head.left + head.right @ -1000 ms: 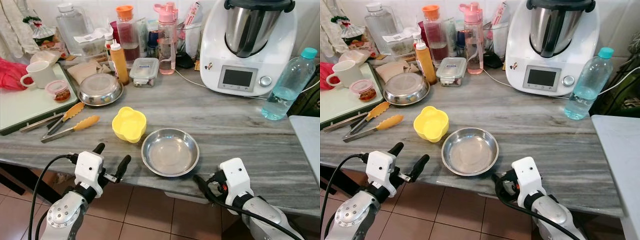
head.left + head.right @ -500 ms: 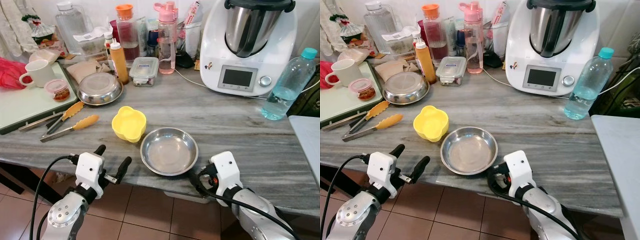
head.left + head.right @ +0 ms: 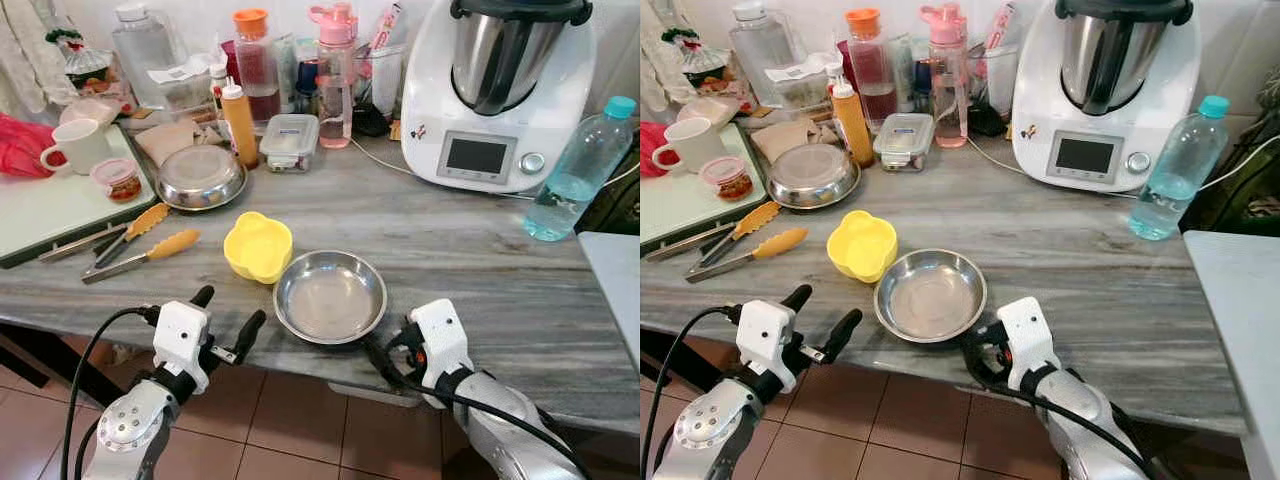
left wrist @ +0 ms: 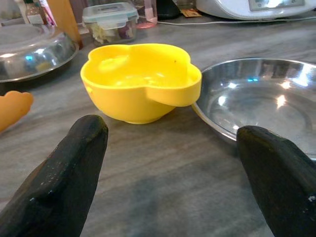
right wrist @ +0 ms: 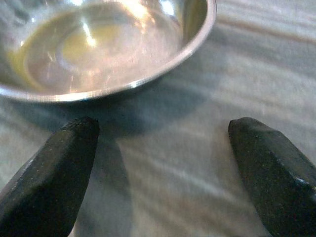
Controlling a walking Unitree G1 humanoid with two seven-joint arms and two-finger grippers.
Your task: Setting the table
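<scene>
Right wrist view, right gripper [image 5: 160, 163] fingers spread nr steel bowl [image 3: 330, 296] rim, left gripper [image 3: 228, 320] spread at counter [image 3: 480, 250] edge

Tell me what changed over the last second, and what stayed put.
The right hand moved left along the counter's front edge and now sits at the near rim of the steel bowl, fingers open, holding nothing. The bowl appears slightly closer to the yellow bowl. The left hand stayed open near the edge; the tongs are unchanged.
</scene>
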